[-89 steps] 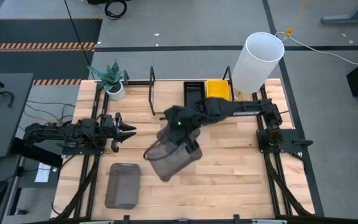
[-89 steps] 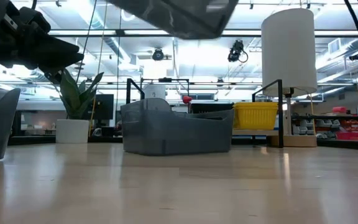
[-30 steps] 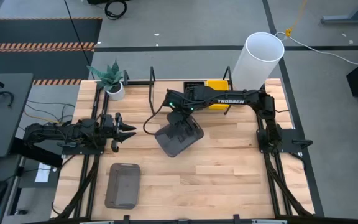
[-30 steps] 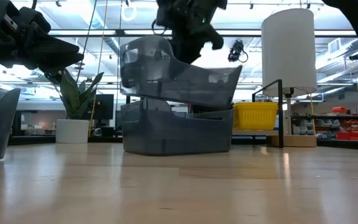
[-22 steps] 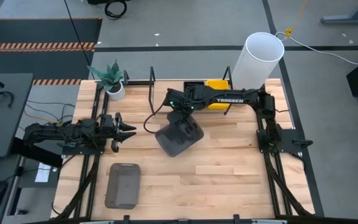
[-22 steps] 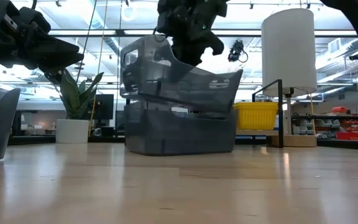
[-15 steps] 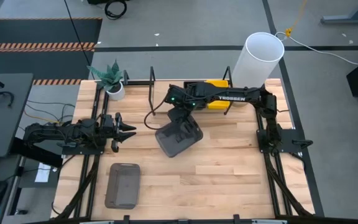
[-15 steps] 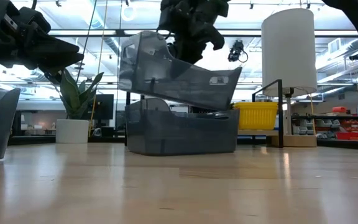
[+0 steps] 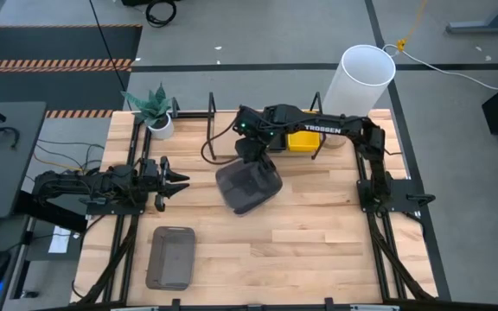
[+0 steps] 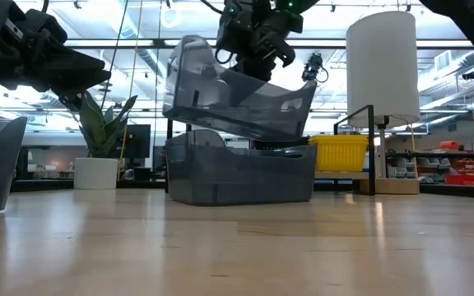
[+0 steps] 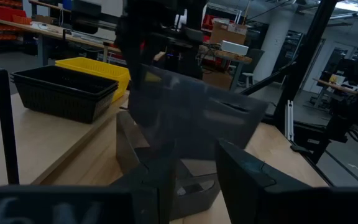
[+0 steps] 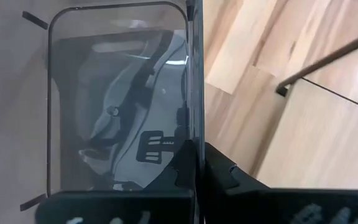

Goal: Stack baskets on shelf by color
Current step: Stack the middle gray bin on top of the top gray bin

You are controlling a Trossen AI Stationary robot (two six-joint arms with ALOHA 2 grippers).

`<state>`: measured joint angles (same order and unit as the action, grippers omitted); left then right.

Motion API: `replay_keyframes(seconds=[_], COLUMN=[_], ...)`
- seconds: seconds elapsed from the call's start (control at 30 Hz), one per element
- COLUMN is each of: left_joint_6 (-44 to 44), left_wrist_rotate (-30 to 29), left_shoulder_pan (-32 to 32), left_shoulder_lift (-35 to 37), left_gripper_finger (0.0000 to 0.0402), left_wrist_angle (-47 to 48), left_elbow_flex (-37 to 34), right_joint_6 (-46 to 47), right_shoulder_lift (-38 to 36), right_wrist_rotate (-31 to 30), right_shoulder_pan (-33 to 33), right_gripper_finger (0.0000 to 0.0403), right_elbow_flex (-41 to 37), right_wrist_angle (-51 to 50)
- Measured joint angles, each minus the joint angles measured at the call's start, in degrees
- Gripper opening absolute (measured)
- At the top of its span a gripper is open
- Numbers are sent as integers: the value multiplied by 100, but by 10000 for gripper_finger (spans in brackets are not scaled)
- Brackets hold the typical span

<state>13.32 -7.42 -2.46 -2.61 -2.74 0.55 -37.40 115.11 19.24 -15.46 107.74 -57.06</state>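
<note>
Three smoky-grey translucent plastic baskets with rounded corners in view. The right gripper (image 9: 251, 149) is clamped on one long rim of the lifted grey basket (image 10: 237, 94), a finger either side of the thin wall in the right wrist view; the basket hangs tilted, one end higher, directly over the second grey basket (image 10: 241, 173), which sits flat on the wooden tabletop (image 9: 318, 233). Whether the two touch cannot be told. The third grey basket (image 9: 170, 257) lies alone near the front edge of the table, well apart. One black perforated basket (image 11: 64, 92) and one bright yellow basket (image 10: 336, 153) sit side by side on the light-wood shelf (image 9: 193, 138), behind the stacked pair. A thin black upright (image 10: 372, 148) stands at the shelf end beside the yellow basket. A tall white cylinder (image 9: 357, 86) stands at the back right corner, a small potted plant (image 9: 154, 111) at the back left. Left gripper (image 9: 175, 181) waits at the left side, fingers spread, holding nothing.
</note>
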Motion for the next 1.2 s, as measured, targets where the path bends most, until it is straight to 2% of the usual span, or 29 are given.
replay_keyframes(seconds=[0.23,0.6,0.77,1.2], left_joint_6=[0,-1,-1,-2], left_wrist_rotate=[0,0,-1,0], left_shoulder_pan=[2,0,0,1], left_shoulder_lift=[1,2,2,0], left_gripper_finger=[117,117,117,117], left_wrist_angle=[0,0,0,0], left_elbow_flex=[-1,-1,-1,-1], right_joint_6=[-14,-332,-333,-454], right_shoulder_lift=[0,0,0,0], right_wrist_rotate=[-10,-451,-465,-485], right_shoulder_pan=[-90,30,45,87], right_gripper_finger=[5,5,5,5], right_elbow_flex=[0,0,-1,-656], right_wrist_angle=[-25,-326,-302,283])
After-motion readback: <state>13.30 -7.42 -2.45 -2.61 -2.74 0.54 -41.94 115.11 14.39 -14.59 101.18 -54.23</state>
